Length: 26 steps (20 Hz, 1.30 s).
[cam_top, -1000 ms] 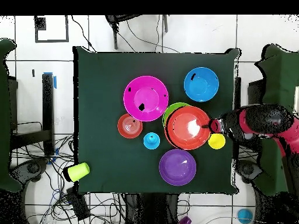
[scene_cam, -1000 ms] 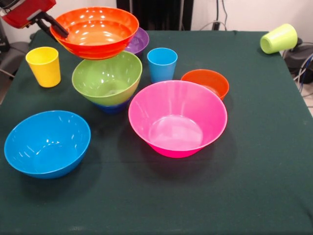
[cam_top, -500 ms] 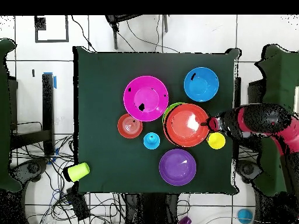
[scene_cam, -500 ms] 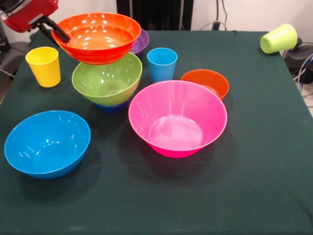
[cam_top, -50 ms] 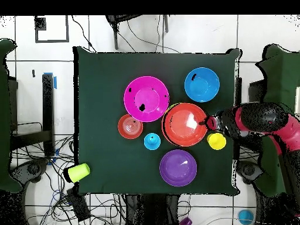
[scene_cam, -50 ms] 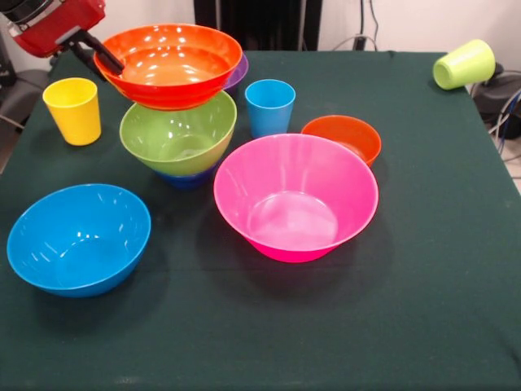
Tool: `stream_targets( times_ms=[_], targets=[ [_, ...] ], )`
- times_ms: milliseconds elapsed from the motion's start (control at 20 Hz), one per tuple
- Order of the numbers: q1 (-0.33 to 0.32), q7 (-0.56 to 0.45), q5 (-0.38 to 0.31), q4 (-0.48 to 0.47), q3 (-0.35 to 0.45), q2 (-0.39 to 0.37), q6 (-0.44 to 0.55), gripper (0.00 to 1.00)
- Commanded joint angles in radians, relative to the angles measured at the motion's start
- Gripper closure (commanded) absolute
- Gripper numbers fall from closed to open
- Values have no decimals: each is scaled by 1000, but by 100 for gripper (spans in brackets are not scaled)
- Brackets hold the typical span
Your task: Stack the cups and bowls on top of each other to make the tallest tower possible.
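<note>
My gripper (scene_cam, -50 ms: 107, 59) is shut on the left rim of the orange-red bowl (scene_cam, -50 ms: 168, 65), which hangs slightly tilted just above the lime green bowl (scene_cam, -50 ms: 179, 130). That green bowl rests on a small dark blue bowl (scene_cam, -50 ms: 186, 177), forming the tower. From overhead, the orange-red bowl (cam_top, -50 ms: 185, 124) covers nearly all of the green one, with the gripper (cam_top, -50 ms: 210, 123) at its rim. The purple bowl (scene_cam, -50 ms: 237, 72) peeks out behind. The pink bowl (scene_cam, -50 ms: 295, 195), light blue bowl (scene_cam, -50 ms: 79, 238) and small orange bowl (scene_cam, -50 ms: 342, 137) stand apart. The yellow cup (scene_cam, -50 ms: 73, 110) and light blue cup (scene_cam, -50 ms: 270, 106) are upright.
A lime green cup (scene_cam, -50 ms: 464, 63) lies on its side at the table's far right corner, also the lime green cup (cam_top, -50 ms: 77, 172) overhead. The yellow cup (cam_top, -50 ms: 217, 141) stands close beside the arm. The table (scene_cam, -50 ms: 423, 309) has a dark green cloth.
The gripper has carried the orange-red bowl a little sideways above the lime green bowl, and slightly lower. Everything else stayed put.
</note>
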Motion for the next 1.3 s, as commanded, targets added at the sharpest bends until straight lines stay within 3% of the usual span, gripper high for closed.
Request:
stream_targets(
  times_ms=[50, 850, 1300],
  targets=[
    [75, -123, -33, 11, 5, 38, -65, 100],
    [118, -87, -9, -30, 0, 49, -79, 100],
    [144, -86, 8, -73, 1, 27, -34, 100]
  ],
)
